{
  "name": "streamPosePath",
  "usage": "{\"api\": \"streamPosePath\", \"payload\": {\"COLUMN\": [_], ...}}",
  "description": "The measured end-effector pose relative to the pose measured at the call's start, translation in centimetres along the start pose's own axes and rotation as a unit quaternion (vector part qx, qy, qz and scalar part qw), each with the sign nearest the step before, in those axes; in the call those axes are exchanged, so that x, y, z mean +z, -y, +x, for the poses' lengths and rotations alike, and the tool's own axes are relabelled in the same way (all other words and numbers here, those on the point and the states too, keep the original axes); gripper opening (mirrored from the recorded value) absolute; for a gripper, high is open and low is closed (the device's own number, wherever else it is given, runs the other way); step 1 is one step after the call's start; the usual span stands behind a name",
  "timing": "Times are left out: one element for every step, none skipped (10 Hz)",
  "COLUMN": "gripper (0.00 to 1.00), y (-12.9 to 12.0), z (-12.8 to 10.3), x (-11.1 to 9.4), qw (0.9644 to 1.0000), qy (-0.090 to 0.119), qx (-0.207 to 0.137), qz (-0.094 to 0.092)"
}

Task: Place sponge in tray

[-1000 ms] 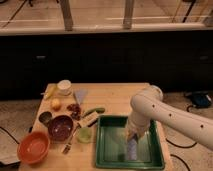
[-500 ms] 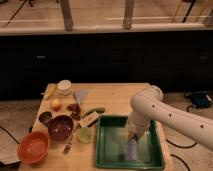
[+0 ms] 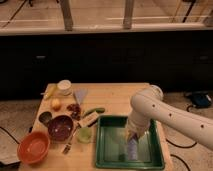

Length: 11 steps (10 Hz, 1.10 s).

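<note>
The dark-green tray (image 3: 109,150) lies at the front right of the wooden table. My gripper (image 3: 131,140) hangs from the white arm (image 3: 160,112) and points down over the middle of the tray. It is shut on the sponge (image 3: 132,150), a pale blue-grey block that hangs upright just above or at the tray's bottom.
To the left of the tray are a small green cup (image 3: 84,134), a beige block (image 3: 90,119), a purple bowl (image 3: 60,126), an orange bowl (image 3: 34,147) and a fork (image 3: 67,145). Further back are a pale blue triangular piece (image 3: 80,95), a white cup (image 3: 64,86) and fruit.
</note>
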Motion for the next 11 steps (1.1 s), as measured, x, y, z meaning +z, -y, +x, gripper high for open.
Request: {"api": "streamPosePath", "payload": {"gripper": [0.35, 0.35, 0.40, 0.48, 0.59, 0.67, 0.78, 0.80, 0.80, 0.80, 0.80], "y": [0.05, 0.00, 0.01, 0.03, 0.03, 0.02, 0.07, 0.09, 0.11, 0.13, 0.13], "z": [0.01, 0.00, 0.00, 0.01, 0.02, 0.04, 0.11, 0.16, 0.18, 0.24, 0.28], "x": [-0.03, -0.05, -0.08, -0.08, -0.08, -0.10, -0.12, -0.17, -0.17, -0.18, -0.19], "qw": [1.0000, 1.0000, 1.0000, 1.0000, 1.0000, 1.0000, 1.0000, 1.0000, 1.0000, 1.0000, 0.9999], "qy": [0.000, 0.000, 0.000, 0.000, 0.000, -0.001, -0.001, -0.002, -0.002, -0.002, -0.003], "qx": [-0.003, -0.004, -0.006, -0.006, -0.006, -0.006, -0.006, -0.007, -0.007, -0.008, -0.009], "qz": [0.000, 0.000, 0.001, 0.001, 0.001, 0.000, 0.000, -0.001, -0.001, -0.002, -0.003]}}
